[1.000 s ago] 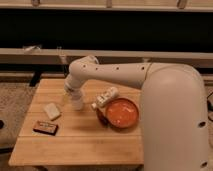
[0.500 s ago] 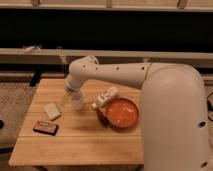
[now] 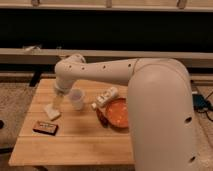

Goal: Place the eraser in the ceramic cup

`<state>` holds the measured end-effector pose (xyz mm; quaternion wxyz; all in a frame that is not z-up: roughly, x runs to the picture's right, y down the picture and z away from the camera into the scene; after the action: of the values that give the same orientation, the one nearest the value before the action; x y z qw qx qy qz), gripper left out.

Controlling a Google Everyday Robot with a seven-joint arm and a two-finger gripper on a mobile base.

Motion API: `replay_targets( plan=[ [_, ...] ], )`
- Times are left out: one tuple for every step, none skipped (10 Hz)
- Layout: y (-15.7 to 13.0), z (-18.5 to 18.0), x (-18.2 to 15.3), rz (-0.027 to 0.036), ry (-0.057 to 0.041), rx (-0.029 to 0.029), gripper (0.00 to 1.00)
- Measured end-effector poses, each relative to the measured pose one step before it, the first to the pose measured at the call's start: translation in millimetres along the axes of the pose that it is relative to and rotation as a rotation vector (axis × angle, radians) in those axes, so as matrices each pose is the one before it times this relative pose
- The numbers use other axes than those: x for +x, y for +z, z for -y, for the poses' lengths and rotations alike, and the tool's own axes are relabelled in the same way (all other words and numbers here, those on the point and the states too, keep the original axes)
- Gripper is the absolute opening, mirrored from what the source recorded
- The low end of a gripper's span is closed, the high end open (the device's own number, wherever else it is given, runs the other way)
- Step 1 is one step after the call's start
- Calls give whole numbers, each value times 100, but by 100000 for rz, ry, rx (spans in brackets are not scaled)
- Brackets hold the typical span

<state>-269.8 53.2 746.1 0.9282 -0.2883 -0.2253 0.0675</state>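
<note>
The eraser (image 3: 45, 128), a dark flat block with a reddish rim, lies near the front left of the wooden table (image 3: 75, 145). The white ceramic cup (image 3: 76, 99) stands upright further back, near the table's middle. My gripper (image 3: 58, 101) hangs down from the white arm's wrist, just left of the cup and directly above a pale cream block (image 3: 51, 112). It is behind the eraser and apart from it.
A white bottle-like object (image 3: 106, 97) lies on its side right of the cup. An orange bowl (image 3: 118, 114) sits at the table's right. My large white arm (image 3: 155, 105) covers the table's right side. A dark shelf runs behind.
</note>
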Motion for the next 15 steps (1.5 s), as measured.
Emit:
replay_targets(
  plan=[
    [621,-1280,-1161,-1213,-1968,-1547,80],
    [1010,-1760,-1603,-1500,-2767,-2618,80],
    [902,-1331,-1238,-1181,-2309,-2083,80],
    [1399,-1751,-1599,-1737,-3389,-3200,80],
    [1409,-1137,-1196,-1005,-2407,-2911,80],
    [1897,-966,-941,-857,-2239,-3248,80],
    [1809,-530,-388,-1126,-1732,-2536,80],
    [1860,-443,-136,-1216,-1423,-2217,80],
    [1701,-337,38,-1264,-974,-1849,80],
    [1687,-366,94,-1578,-939,-1909,80],
    [1196,-316,68,-1497,-740,-1472,80],
    [915,-198,57,-1665,-499,-1269,80],
    [718,34,503,-2191,139,-1114,80],
    [390,375,424,-1637,530,-183,80],
    [15,355,320,-697,784,116,80]
  ],
)
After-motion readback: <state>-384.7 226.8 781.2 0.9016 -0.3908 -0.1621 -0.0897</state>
